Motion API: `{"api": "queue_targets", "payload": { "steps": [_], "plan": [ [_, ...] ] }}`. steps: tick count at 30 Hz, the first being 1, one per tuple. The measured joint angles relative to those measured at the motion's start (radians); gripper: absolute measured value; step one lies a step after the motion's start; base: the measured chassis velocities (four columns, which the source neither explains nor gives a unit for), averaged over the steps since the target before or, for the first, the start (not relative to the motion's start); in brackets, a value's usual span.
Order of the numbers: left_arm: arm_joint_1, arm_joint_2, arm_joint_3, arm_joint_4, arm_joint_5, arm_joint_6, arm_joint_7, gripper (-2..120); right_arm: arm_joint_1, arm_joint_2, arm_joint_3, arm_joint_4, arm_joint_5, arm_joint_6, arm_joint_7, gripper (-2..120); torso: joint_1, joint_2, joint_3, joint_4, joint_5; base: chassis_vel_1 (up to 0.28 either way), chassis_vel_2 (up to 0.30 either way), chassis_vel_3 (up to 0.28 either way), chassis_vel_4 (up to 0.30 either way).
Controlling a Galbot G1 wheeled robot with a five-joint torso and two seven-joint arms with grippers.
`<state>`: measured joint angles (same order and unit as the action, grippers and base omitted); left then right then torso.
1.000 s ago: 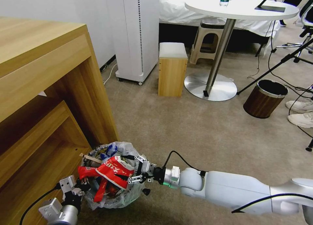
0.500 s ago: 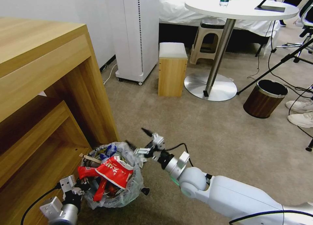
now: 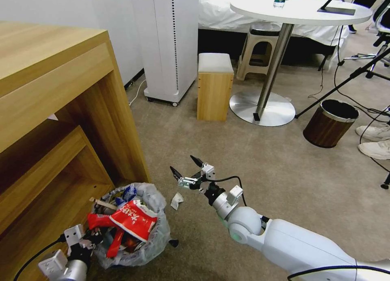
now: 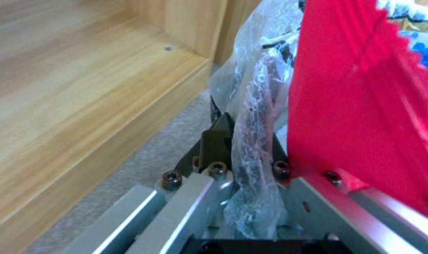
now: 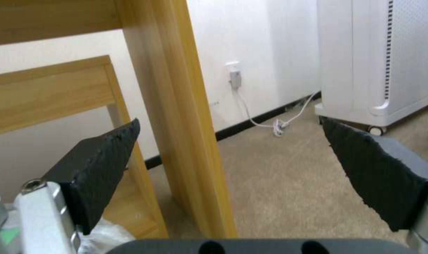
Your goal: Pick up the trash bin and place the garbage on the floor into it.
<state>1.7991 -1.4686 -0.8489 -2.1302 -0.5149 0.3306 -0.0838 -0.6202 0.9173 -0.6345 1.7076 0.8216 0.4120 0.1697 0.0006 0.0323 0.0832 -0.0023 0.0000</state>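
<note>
Garbage was piled up in the small round trash bin lined with a crinkly translucent white plastic bag [image 3: 156, 232], which was right by the foot of the light wooden shelf unit [image 3: 61, 110] on the beige short-pile carpet floor [image 3: 264, 163]. A big red wrapper with white lettering [image 3: 132, 220] lay on top of the heap, with blue-and-white scraps [image 3: 125, 196] and a wooden stick [image 3: 99, 202] poking out behind it. The left gripper [image 3: 87, 242] was on the shelf-unit side of the bin, and in the left wrist view its fingers [image 4: 216, 141] were pinched tight on the bag-covered rim. The right gripper [image 3: 187, 168] hovered above the carpet on the bin's far side from the shelf unit, jaws spread wide with nothing in them. One small crumpled white paper scrap [image 3: 176, 200] lay on the carpet between the bin and that gripper.
</note>
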Motion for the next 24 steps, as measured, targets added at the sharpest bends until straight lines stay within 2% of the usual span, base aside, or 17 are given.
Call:
{"api": "queue_targets", "payload": {
  "steps": [4,17,21,24],
  "plan": [
    [0.032,0.012,-0.026,-0.021,-0.02,0.019,-0.046,1,0.002,0.001,0.007,-0.003,-0.007,0.007,-0.002,99,0.0,0.0,0.0,0.0001,0.0,0.0,0.0,0.0,0.0],
    [0.058,0.012,-0.045,-0.04,-0.03,0.028,-0.065,1,-0.02,0.021,0.034,-0.037,0.027,-0.01,0.03,98,0.0,0.0,0.0,0.0,-0.0001,0.0,0.0,0.0,0.0],
    [0.064,0.008,-0.044,-0.046,-0.03,0.028,-0.065,1,-0.04,0.044,0.046,-0.072,0.099,-0.06,0.085,98,0.0,0.0,0.0,0.0,0.0,0.0,0.0,0.0,0.0],
    [0.067,0.006,-0.043,-0.051,-0.03,0.027,-0.063,1,-0.068,0.076,0.069,-0.116,0.176,-0.139,0.168,99,0.0,0.0,0.0,0.0,0.0001,0.0,0.0,0.0,0.0]
  ]
}}
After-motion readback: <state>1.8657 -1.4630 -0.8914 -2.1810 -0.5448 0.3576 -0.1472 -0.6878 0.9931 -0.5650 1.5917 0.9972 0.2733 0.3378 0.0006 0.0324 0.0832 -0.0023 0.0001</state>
